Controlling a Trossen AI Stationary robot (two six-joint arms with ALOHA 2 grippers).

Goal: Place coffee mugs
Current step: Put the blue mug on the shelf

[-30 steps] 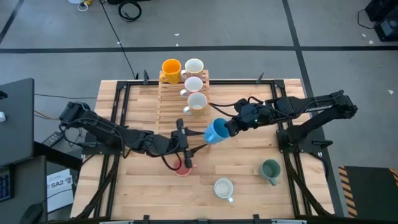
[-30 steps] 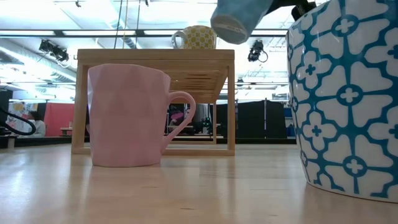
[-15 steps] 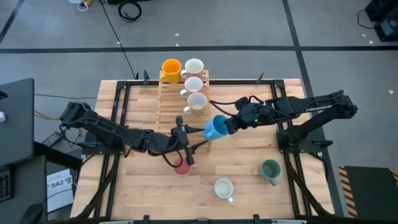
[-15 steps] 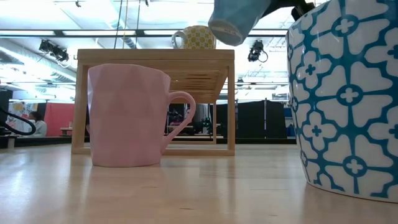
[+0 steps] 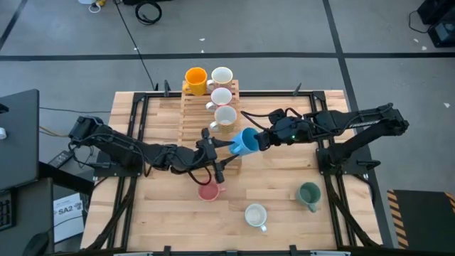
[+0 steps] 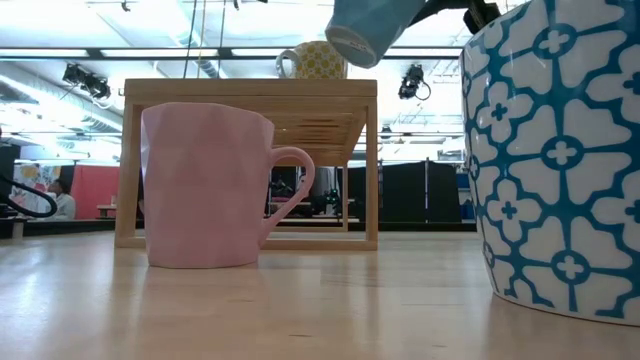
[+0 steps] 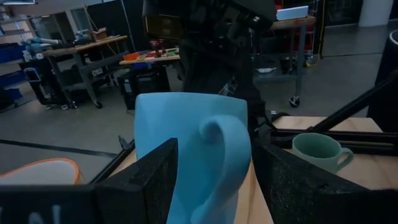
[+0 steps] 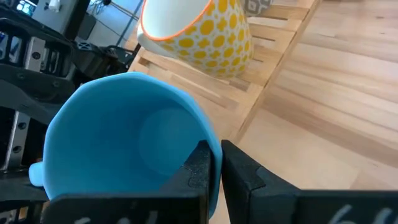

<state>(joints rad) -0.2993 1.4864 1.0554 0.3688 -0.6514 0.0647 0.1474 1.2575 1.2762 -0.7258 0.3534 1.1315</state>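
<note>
A light blue mug (image 5: 246, 141) hangs tilted above the table near the wooden rack (image 5: 202, 114), with my right gripper (image 5: 259, 140) shut on it. My left gripper (image 5: 227, 152) comes level from the left and is open; its fingers stand on either side of the mug's handle side (image 7: 221, 149), and no touch shows. On the rack sit an orange mug (image 5: 195, 78), two white mugs (image 5: 222, 75) and a yellow-patterned mug (image 5: 225, 116). A pink mug (image 5: 208, 190) stands on its base on the table. My right gripper pinches the blue mug's rim wall (image 8: 215, 152), one finger (image 8: 199, 167) inside the mouth and one finger (image 8: 244, 174) outside. The fingers come from the table's right, slanting down. The mug is lifted clear and tilted, its base (image 6: 352, 47) pointing down and away from the gripper.
A dark green mug (image 5: 309, 193) and a cream mug with a blue pattern (image 5: 255, 214) stand near the table's front right. In the low view the pink mug (image 6: 205, 185) and the patterned mug (image 6: 560, 160) are close to the camera. Black frame rails (image 5: 135, 121) run along the table's sides.
My left gripper has swung a little toward the far edge and the blue mug, uncovering more of the pink mug below it. The blue mug has risen slightly and shifted toward the rack as my right gripper turned, still shut on it.
</note>
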